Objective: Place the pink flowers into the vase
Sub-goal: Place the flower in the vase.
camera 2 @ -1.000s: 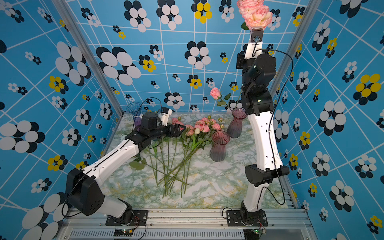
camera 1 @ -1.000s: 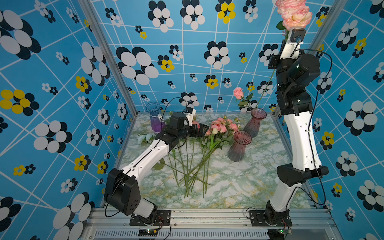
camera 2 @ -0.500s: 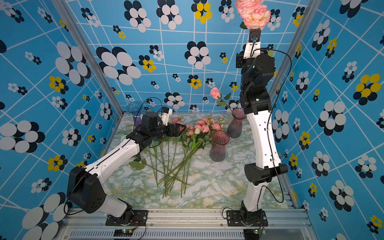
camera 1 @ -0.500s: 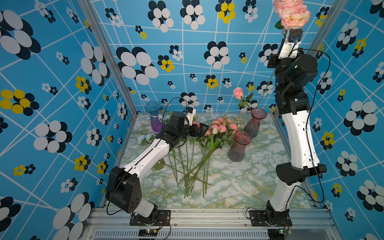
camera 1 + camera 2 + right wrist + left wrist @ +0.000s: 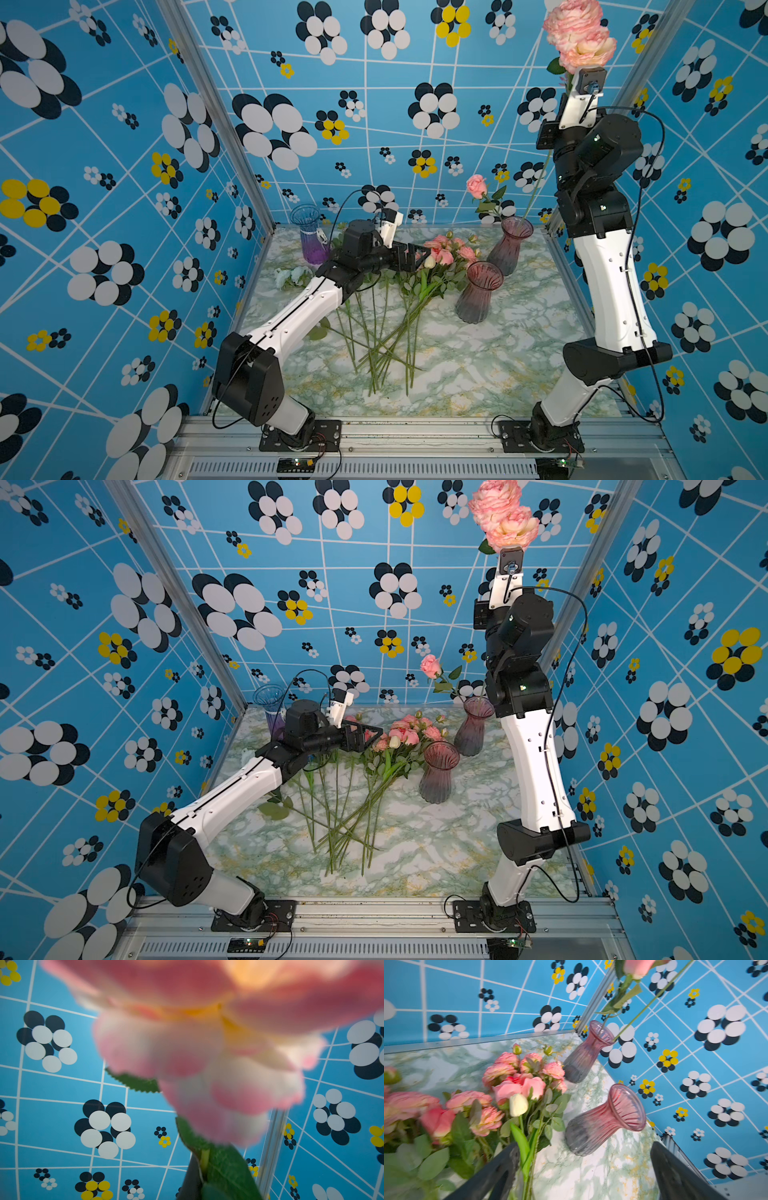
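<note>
Two pink vases (image 5: 586, 1053) (image 5: 604, 1120) in left wrist view, neither in right's.

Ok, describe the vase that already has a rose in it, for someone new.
On the marble table, look to the far corner by the right arm. Of two pink ribbed vases there, it is the rear vase; the front vase is empty.
</note>
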`<state>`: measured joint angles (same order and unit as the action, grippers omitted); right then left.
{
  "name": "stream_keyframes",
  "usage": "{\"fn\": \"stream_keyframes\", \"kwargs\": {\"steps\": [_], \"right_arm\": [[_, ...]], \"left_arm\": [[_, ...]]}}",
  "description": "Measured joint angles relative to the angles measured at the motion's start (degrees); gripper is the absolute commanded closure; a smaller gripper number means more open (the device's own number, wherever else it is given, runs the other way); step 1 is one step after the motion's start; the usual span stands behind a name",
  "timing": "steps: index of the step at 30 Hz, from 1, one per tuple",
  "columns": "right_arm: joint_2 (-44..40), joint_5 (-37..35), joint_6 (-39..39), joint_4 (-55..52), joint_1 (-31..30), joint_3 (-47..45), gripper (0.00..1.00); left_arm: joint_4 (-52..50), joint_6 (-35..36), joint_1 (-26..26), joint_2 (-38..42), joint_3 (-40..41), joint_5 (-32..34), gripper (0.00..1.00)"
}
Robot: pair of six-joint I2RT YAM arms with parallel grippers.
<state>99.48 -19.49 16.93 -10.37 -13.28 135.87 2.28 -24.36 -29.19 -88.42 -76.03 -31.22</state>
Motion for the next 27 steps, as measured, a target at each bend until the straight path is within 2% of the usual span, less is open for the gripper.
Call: {"fn": "stream_keyframes", "kwargs": {"steps": [5, 11, 19, 23, 27], "right_arm": [[-2.7, 4.0, -1.1, -1.0, -0.2, -2.2, 1.0], [-5.3, 7.5, -2.0, -4.5, -1.6, -3.8, 1.0], [-11.8, 9.9, -3.0, -5.8, -4.8, -14.3, 1.0], [-13.3, 10.9, -3.5, -5.8, -5.9, -18.0, 1.0], [-14.1, 11.3, -4.1, -5.8, -6.2, -19.8, 1.0]], "left_arm": [[1.6, -0.2, -3.6, -6.3, -12.7, -3.2, 0.0], [1.5, 0.3, -6.9, -16.5, -30.7, -5.9, 0.06], [-2.6, 1.4, -10.6, -30.5, -51.5, -6.8, 0.13], [-5.0, 2.5, -12.5, -35.5, -58.3, -6.1, 0.18], [-6.0, 3.3, -13.9, -37.5, -60.7, -5.1, 0.28]]}}
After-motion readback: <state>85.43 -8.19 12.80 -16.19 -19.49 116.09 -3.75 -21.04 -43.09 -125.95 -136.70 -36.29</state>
